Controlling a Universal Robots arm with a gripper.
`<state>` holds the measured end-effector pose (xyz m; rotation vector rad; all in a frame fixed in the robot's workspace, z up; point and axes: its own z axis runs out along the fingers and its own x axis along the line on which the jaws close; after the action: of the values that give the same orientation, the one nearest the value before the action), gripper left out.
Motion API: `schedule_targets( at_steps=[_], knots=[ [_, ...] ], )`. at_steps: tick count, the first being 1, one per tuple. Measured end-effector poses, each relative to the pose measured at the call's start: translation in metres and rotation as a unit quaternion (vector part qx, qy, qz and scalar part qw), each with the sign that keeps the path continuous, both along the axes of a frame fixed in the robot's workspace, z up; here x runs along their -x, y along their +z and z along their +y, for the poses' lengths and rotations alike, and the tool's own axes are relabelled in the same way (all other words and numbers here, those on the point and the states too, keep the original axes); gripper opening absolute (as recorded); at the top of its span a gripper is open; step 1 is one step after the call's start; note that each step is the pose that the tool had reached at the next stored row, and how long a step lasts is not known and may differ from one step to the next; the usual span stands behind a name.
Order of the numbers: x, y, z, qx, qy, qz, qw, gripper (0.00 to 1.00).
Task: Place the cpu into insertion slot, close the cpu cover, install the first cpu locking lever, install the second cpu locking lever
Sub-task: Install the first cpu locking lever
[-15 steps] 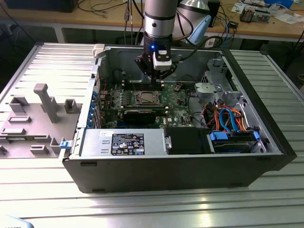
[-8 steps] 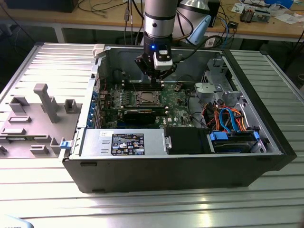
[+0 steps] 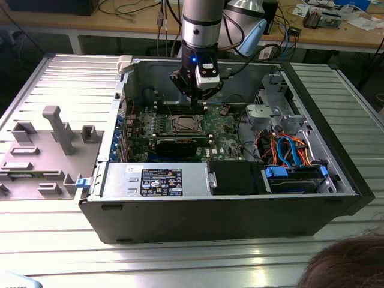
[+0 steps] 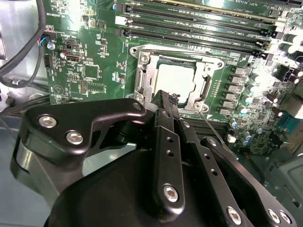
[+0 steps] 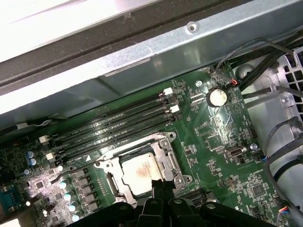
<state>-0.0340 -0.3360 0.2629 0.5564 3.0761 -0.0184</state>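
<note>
The cpu (image 4: 175, 78) lies flat in its socket on the green motherboard (image 4: 90, 71), its dull silver top showing a brownish stain in the first wrist view (image 5: 139, 170). The silver cpu cover (image 4: 142, 71) lies down around it as a frame, and its rim shows too (image 5: 166, 158). My gripper (image 4: 168, 98) hovers just beside the socket's edge, fingers shut with nothing between them. A thin metal lever rod (image 4: 215, 132) runs out from the socket corner near the fingertips. In the exterior view the gripper (image 3: 203, 103) hangs over the board behind the socket (image 3: 186, 124).
Black memory slots (image 5: 118, 125) lie beyond the socket, and a coin battery (image 5: 217, 97) sits off to one side. A long black expansion card (image 3: 180, 144), the power supply (image 3: 156, 180) and a cabled drive cage (image 3: 288, 150) crowd the case. A person's hair (image 3: 348, 264) shows nearby.
</note>
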Motion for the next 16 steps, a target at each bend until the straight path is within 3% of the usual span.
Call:
schedule_targets(
  at_steps=[16],
  knots=[
    [0.0, 0.0, 0.0, 0.0, 0.029, 0.0, 0.99958, 0.11]
  ],
)
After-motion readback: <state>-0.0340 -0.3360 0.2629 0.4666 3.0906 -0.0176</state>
